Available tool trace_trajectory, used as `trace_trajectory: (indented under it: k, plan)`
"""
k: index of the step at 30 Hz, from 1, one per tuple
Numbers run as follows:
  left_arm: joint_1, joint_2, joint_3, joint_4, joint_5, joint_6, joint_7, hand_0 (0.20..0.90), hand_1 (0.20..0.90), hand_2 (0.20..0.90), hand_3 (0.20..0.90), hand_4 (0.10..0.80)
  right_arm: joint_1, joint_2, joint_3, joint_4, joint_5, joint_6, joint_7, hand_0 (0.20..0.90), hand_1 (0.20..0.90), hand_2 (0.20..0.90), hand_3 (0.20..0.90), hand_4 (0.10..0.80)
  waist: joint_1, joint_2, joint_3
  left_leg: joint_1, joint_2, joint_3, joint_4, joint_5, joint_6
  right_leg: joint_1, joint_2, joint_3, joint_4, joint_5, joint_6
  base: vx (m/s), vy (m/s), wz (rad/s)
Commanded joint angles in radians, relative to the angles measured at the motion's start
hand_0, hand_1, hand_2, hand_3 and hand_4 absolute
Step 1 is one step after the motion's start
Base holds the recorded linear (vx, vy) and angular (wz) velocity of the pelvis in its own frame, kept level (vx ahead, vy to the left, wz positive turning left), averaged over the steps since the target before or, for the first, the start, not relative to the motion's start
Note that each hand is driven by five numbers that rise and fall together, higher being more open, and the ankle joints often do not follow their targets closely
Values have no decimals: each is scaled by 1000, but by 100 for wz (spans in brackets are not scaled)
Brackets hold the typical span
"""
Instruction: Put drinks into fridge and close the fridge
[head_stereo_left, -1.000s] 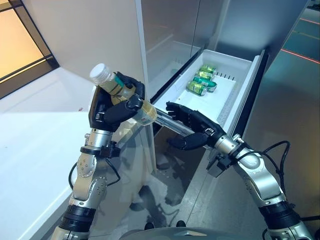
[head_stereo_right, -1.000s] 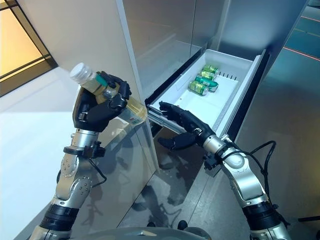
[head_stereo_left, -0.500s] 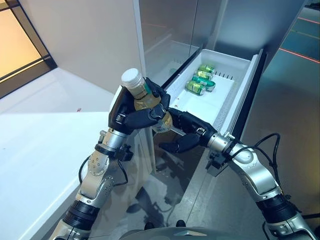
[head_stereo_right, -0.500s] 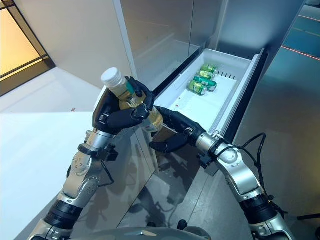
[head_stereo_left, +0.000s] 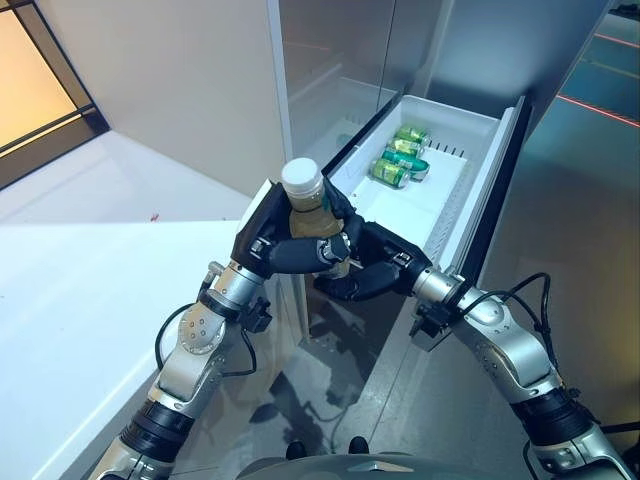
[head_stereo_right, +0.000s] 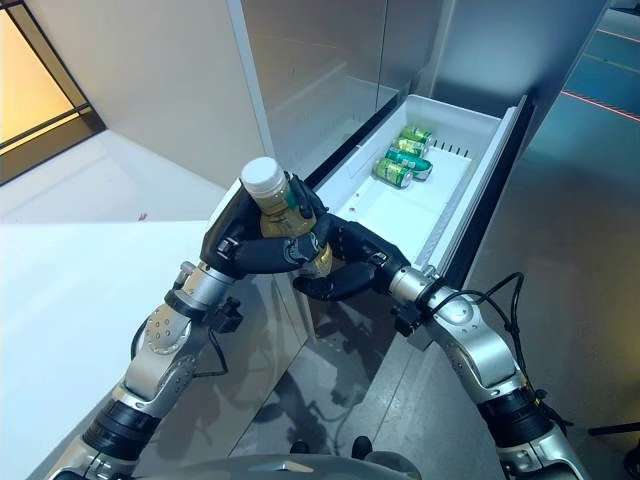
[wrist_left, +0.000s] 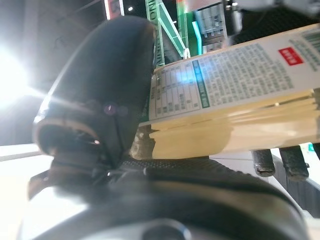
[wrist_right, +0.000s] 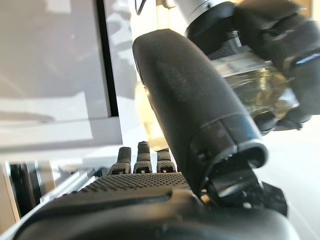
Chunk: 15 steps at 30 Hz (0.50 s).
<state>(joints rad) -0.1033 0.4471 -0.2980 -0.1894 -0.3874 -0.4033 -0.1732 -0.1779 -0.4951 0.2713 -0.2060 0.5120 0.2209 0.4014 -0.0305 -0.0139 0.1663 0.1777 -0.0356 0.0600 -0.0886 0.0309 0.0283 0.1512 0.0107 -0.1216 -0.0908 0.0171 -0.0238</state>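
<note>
A clear bottle (head_stereo_left: 304, 205) of yellowish drink with a white cap stands nearly upright in front of the open white fridge drawer (head_stereo_left: 452, 210). My left hand (head_stereo_left: 283, 250) is shut on the bottle's body; its label (wrist_left: 235, 75) fills the left wrist view past the thumb. My right hand (head_stereo_left: 378, 272) sits just right of and below the bottle, fingers relaxed and reaching under it, thumb (wrist_right: 185, 100) raised beside the bottle (wrist_right: 252, 87). I cannot tell whether it touches the bottle. Four green cans (head_stereo_left: 398, 160) lie at the drawer's far end.
A white counter (head_stereo_left: 80, 300) spans the left side. The grey fridge body (head_stereo_left: 330, 60) rises behind the drawer. The drawer's dark front panel (head_stereo_left: 502, 190) stands along its right edge, with grey floor (head_stereo_left: 580, 220) beyond.
My left hand carried the bottle rightwards and down towards the drawer front, turning it from tilted to nearly upright. My right hand shifted slightly left to meet it under the bottle.
</note>
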Motion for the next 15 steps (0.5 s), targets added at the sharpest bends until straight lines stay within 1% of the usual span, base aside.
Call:
trace_trajectory:
  k: [1,6,10,11,12,13,14,15]
  plan:
    - [-230,-18,-5,-119,27,-184,63,300,300,300,200,100,-134,16,-6,-130,97,-62,34,900,900,900,900,800,-4,-14,-85,-1,-2,38,1,-69,-4,-5,-14,4,48,-30,77,0,0,0]
    - [-227,-7,-8,-106,19,-192,62,300,300,300,200,100,-126,3,0,-124,89,-54,52,900,900,900,900,800,-5,-16,-89,-1,-1,39,1,-68,-5,-6,-13,5,47,-29,77,0,0,0]
    - [-229,-3,-14,-102,24,-189,62,300,300,300,200,100,-126,-3,3,-127,90,-32,60,900,900,900,900,800,-8,-17,-89,-1,0,42,1,-67,-5,-6,-12,7,46,-28,77,0,0,0]
    - [-231,-2,-16,-103,19,-186,59,300,300,300,200,100,-126,-4,4,-126,88,-31,62,794,794,794,776,676,-8,-17,-88,0,0,42,1,-67,-4,-5,-12,8,46,-28,77,0,0,0]
    - [-231,0,-19,-103,15,-185,57,300,300,300,200,100,-126,-6,4,-126,86,-29,63,658,658,658,617,517,-9,-17,-87,0,0,42,1,-67,-4,-6,-12,8,46,-27,77,0,0,0]
    - [-232,1,-22,-102,6,-183,48,300,300,300,200,100,-127,-8,4,-126,85,-27,60,580,580,580,527,427,-9,-17,-87,0,0,42,1,-67,-4,-5,-11,8,45,-26,77,0,0,0]
    - [-233,-1,-26,-105,-1,-177,43,300,300,300,200,100,-129,-8,7,-124,83,-27,58,446,446,446,370,270,-10,-17,-86,0,0,43,1,-66,-4,-5,-11,8,44,-26,76,0,0,0]
    - [-234,-2,-30,-105,-4,-175,40,300,300,300,200,100,-131,-8,9,-122,86,-26,55,401,401,401,318,218,-10,-17,-85,0,1,43,1,-66,-4,-5,-11,9,44,-25,76,0,0,0]
